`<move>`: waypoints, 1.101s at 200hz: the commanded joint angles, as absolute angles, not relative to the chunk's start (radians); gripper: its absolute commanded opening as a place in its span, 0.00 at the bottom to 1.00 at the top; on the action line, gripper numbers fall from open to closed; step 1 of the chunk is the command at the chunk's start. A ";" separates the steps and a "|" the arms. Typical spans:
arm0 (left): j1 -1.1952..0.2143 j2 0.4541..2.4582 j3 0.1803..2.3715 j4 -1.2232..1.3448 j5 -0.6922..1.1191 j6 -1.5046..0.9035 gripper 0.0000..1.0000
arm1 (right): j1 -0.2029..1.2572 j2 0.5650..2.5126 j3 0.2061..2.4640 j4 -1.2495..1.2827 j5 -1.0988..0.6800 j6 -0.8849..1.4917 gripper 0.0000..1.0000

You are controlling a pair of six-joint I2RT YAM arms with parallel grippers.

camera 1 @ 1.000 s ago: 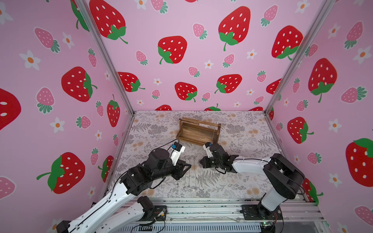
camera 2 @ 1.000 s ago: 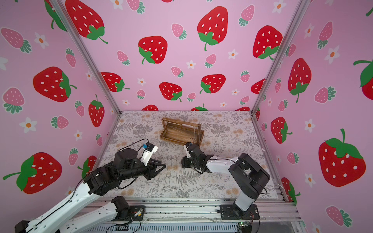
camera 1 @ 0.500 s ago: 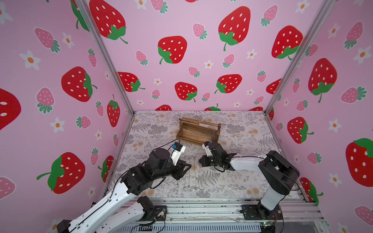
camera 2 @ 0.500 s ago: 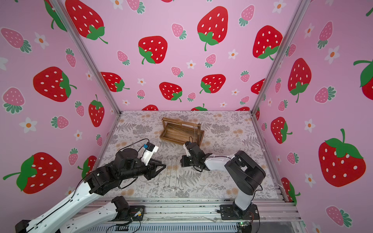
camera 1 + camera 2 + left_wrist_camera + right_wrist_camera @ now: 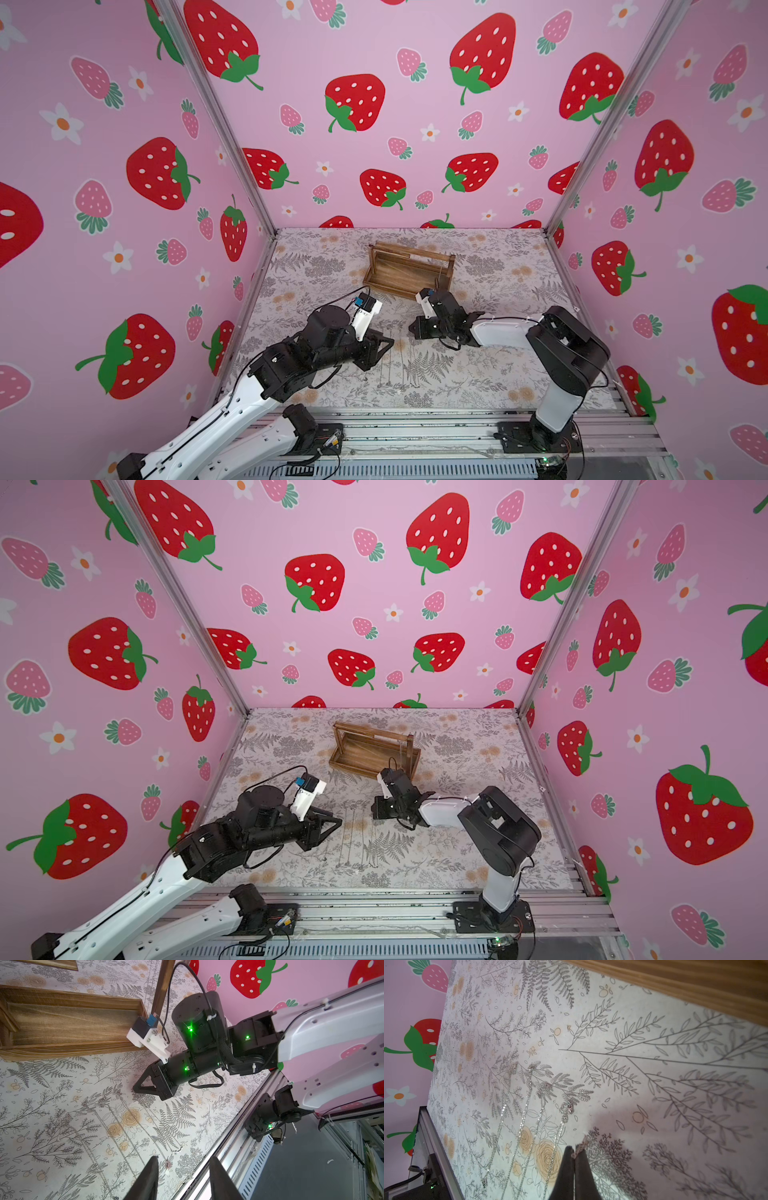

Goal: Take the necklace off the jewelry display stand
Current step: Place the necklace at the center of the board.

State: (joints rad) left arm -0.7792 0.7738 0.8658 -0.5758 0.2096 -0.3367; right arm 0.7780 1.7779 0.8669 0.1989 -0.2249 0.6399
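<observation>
Pinching right down at table level, the right gripper (image 5: 574,1150) has its jaws pressed tight together. A short glittering bit of necklace (image 5: 581,1144) is caught between the tips, and how much of it runs underneath is hidden. In both top views that gripper (image 5: 412,330) sits mid-table. From its tip a row of silver chains (image 5: 544,1087) runs toward 6 o'clock, flat and side by side on the floral mat (image 5: 654,1064), with the pendant ends nearest the tip. Look to 12 o'clock and there is the jewelry display stand (image 5: 409,270), upright on the mat near the back wall. It is close behind the right wrist but clear of the fingertips. A thin chain (image 5: 439,270) hangs from its top bar near the 3 o'clock end. Over at 8 o'clock from the right gripper, the left gripper (image 5: 184,1160) is high over the mat, jaws apart with nothing between them. The near ends of the laid chains lie well below the left fingertips.
</observation>
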 commanded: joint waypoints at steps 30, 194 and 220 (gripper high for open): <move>-0.779 0.764 0.881 -0.579 0.207 -0.326 0.42 | 0.770 1.797 0.889 0.182 -0.238 0.632 0.05; -0.779 0.877 0.862 -0.429 0.240 -0.396 0.42 | 0.764 1.378 0.748 0.024 -0.032 0.490 0.25; -0.779 1.015 0.879 -0.293 0.217 -0.418 0.41 | 0.760 1.111 0.661 -0.117 0.106 0.396 0.31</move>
